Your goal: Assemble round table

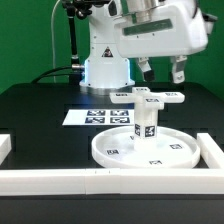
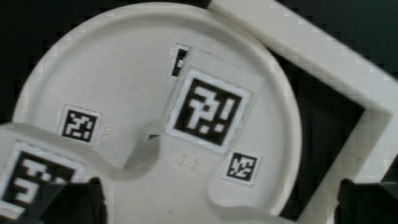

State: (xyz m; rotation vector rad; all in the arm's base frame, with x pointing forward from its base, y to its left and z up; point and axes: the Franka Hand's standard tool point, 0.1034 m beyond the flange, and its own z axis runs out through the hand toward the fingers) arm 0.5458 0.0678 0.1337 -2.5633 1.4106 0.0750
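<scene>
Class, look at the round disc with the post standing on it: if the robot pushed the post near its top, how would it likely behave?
The post looks like stiff plastic, so it would probably not bend. It stands upright on the wide flat disc with the cross-shaped foot on top, so a high push might tip it if it is only loosely seated. The open claw hangs above.

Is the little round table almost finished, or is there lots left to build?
Almost finished, it seems. The post stands upright on the round disc, and the cross-shaped foot sits on top of the post. The gripper hangs open above, holding nothing. Whether the foot is fully tightened cannot be told.
</scene>
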